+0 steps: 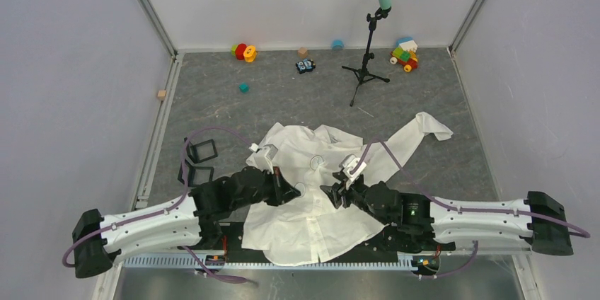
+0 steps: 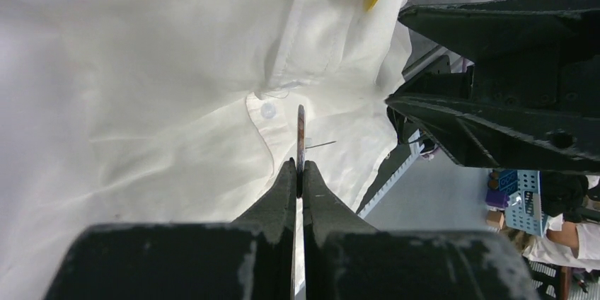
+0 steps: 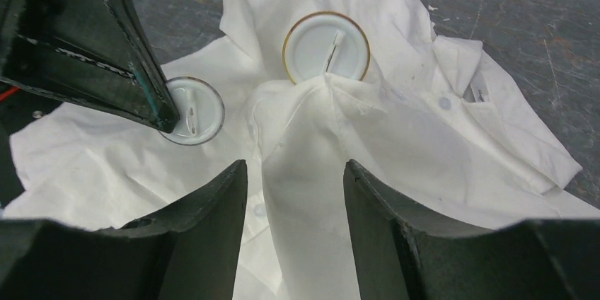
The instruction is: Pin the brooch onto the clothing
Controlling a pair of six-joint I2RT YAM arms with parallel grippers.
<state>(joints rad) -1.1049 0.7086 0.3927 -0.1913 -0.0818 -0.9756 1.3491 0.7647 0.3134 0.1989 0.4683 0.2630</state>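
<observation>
The white shirt (image 1: pixel 311 222) lies spread on the grey table, and also fills the left wrist view (image 2: pixel 141 102) and right wrist view (image 3: pixel 424 144). My left gripper (image 1: pixel 292 192) (image 2: pixel 300 165) is shut on a round brooch (image 2: pixel 301 127), seen edge-on with its pin sticking out sideways just above the button placket. The same brooch shows back side up in the right wrist view (image 3: pixel 192 110). A second gold-rimmed brooch (image 3: pixel 327 47) (image 1: pixel 316 162) lies back side up on the shirt. My right gripper (image 1: pixel 330 194) (image 3: pixel 296 167) is open, its fingers either side of a raised fold of shirt.
Two black frames (image 1: pixel 201 150) lie left of the shirt. A black stand (image 1: pixel 366 59) with a teal cylinder stands behind it. Toys (image 1: pixel 244 52) (image 1: pixel 405 54), a small car (image 1: pixel 305 66) and small blocks lie along the back wall. A sleeve (image 1: pixel 424 129) reaches to the right.
</observation>
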